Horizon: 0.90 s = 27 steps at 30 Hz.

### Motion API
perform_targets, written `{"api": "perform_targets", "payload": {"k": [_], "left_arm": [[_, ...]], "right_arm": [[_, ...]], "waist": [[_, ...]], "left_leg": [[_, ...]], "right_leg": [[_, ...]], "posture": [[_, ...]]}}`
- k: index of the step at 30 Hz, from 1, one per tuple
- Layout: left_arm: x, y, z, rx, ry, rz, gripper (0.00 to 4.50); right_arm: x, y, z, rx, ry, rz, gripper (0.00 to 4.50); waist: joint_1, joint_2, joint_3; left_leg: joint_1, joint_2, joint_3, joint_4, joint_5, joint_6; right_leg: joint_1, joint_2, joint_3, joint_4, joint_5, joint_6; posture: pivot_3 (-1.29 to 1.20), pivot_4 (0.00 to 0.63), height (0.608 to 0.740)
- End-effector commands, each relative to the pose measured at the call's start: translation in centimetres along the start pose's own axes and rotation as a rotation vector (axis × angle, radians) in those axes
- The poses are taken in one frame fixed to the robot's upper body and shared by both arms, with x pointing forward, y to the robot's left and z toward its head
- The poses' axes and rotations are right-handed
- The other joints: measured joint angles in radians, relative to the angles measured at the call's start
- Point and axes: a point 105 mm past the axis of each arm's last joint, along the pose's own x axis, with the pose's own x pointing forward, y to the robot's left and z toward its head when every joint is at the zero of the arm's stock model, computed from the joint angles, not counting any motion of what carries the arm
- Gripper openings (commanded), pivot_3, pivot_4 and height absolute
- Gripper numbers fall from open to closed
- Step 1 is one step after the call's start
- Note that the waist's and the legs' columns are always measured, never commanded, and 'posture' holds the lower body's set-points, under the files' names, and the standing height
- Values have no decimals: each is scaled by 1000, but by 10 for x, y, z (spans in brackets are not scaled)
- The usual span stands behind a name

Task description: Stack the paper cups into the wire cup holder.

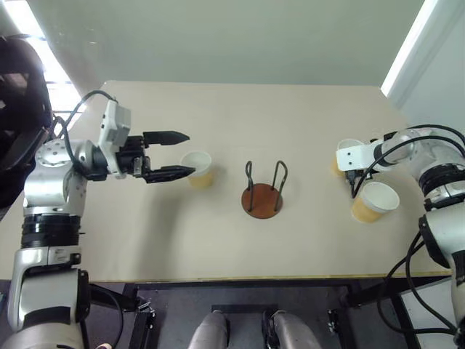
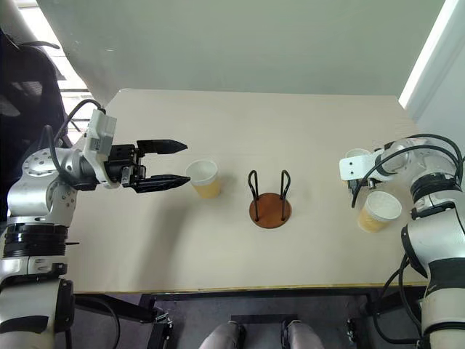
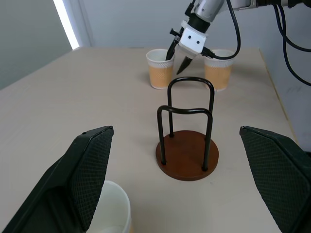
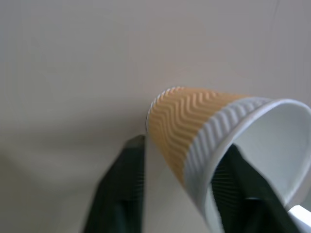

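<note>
My left gripper [image 1: 189, 153] is open and points level toward the wire cup holder [image 1: 261, 195], a brown disc with black wire loops at mid-table. A paper cup [image 1: 197, 169] stands upright at the tip of its nearer finger, beside that finger and not between the two. On the right, my right gripper [image 3: 177, 57] reaches down onto the farther paper cup [image 3: 158, 73]. It is closing on that cup's wall [image 4: 184, 111], one finger inside and one outside. A third paper cup [image 1: 374, 201] stands just nearer to me, untouched.
The pale table [image 1: 218, 109] has bare surface all around the holder and toward its far edge. Black cables hang from my right wrist over the gap between the two right-hand cups. The near table edge runs just below the holder.
</note>
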Motion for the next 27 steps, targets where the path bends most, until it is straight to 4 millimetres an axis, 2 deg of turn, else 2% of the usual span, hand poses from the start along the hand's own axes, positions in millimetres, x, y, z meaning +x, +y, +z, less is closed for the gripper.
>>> {"api": "perform_targets", "payload": {"k": [1, 2, 12, 17, 22, 27], "left_arm": [[-1, 0, 12, 51, -6, -8, 4500], [-1, 0, 12, 51, -5, -9, 4500], [0, 3, 4, 64, 15, -15, 4500], [-1, 4, 3, 65, 15, -19, 4500], [5, 11, -4, 75, 19, -46, 4500], [5, 12, -14, 96, 33, -75, 4500]], "right_arm": [[-11, -12, -1, -14, 5, -29, 275], [-12, -13, -1, -16, 4, -27, 14], [-25, -17, 21, 28, -154, 30, 14], [-27, -17, 23, 32, -168, 36, 14], [-58, -40, 45, 14, -289, -21, 14], [-75, -42, 60, 5, -327, -25, 14]], "waist": [[1, 0, 0], [1, 0, 0], [-1, 0, 0], [-1, 0, 0], [1, 1, 0], [-2, 0, 0]], "left_leg": [[0, 0, 0, 0, 0, 0], [0, 0, 0, 0, 0, 0], [0, 0, 0, 0, 0, 0], [0, 0, 0, 0, 0, 0], [0, 0, 0, 0, 0, 0], [-1, 0, 0, -1, 0, 0]], "right_leg": [[0, 0, 0, 0, 0, 0], [0, 0, 0, 0, 0, 0], [0, 0, 0, 0, 0, 0], [0, 0, 0, 0, 0, -1], [0, 0, 0, 0, -1, -1], [0, 0, 0, -1, -1, -1]], "posture": [[0, 150, 740], [0, 150, 740], [0, 150, 740], [0, 150, 740], [0, 150, 740], [0, 150, 740]]}}
